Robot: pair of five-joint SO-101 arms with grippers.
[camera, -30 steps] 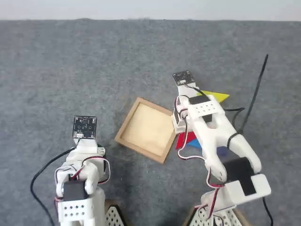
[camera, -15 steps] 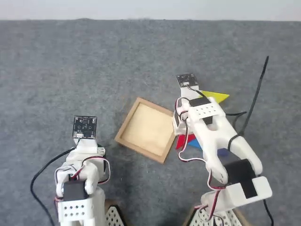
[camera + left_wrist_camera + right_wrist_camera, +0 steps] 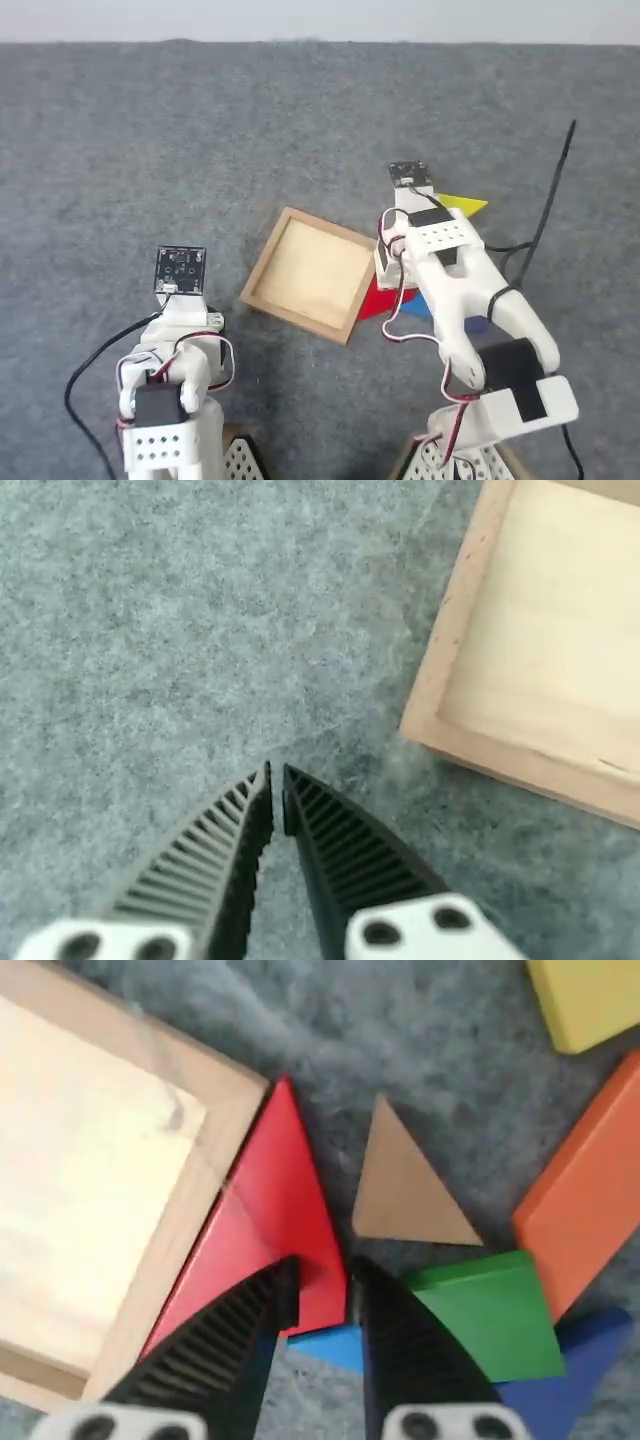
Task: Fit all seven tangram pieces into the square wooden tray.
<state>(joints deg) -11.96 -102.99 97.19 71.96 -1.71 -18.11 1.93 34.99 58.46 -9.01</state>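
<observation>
Grey felt [image 3: 150, 120] covers the table and stretches wide to the far side and left. The square wooden tray [image 3: 267, 254] sits mid-table with one corner pointing far. The red triangle [image 3: 270, 1250] touches its right rim, long edge along it, apex far. The right gripper [image 3: 320, 1275] stands over that triangle, jaws slightly parted, grasping nothing. The left gripper [image 3: 277, 775] is barely parted and empty, near-left of the tray.

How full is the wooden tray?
Empty. The wooden tray shows only bare wood inside; the red triangle lies outside, beside its rim.
</observation>
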